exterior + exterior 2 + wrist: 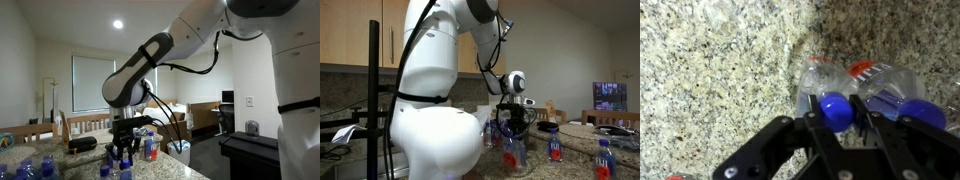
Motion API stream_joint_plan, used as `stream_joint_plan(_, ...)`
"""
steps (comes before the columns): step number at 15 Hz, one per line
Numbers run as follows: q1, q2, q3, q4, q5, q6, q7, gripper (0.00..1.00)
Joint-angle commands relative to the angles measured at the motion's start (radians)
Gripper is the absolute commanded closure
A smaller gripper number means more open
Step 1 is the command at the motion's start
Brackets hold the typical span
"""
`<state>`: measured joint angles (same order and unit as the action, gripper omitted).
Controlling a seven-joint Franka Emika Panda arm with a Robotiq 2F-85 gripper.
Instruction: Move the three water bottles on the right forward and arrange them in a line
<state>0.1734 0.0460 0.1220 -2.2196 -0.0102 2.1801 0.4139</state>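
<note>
Pinching the blue cap of one water bottle [825,85], the gripper [836,110] is clamped on it, a finger on either side, in the wrist view. A neighbouring bottle [910,100] sits against it at 3 o'clock. From 9 to 12 o'clock the speckled granite tabletop [720,60] lies bare. In an exterior view the held bottle hangs upright under the gripper, with more bottles [555,148] at 3 o'clock, apart from it. Whether its base touches the tabletop, I cannot tell.
</note>
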Motion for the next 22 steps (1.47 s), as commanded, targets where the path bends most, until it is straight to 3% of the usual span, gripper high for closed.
stream_joint_plan(1, -0.006, -0.025, 0.008, -0.030, -0.023, -0.004, -0.080, 0.87)
stream_joint_plan(8, -0.006, 0.002, 0.012, -0.001, -0.042, 0.012, -0.179, 0.87)
stream_joint_plan(15, -0.006, -0.004, 0.014, -0.006, -0.052, 0.087, -0.178, 0.87)
stream_joint_plan(22, -0.004, -0.001, 0.023, -0.006, -0.040, 0.081, -0.220, 0.87)
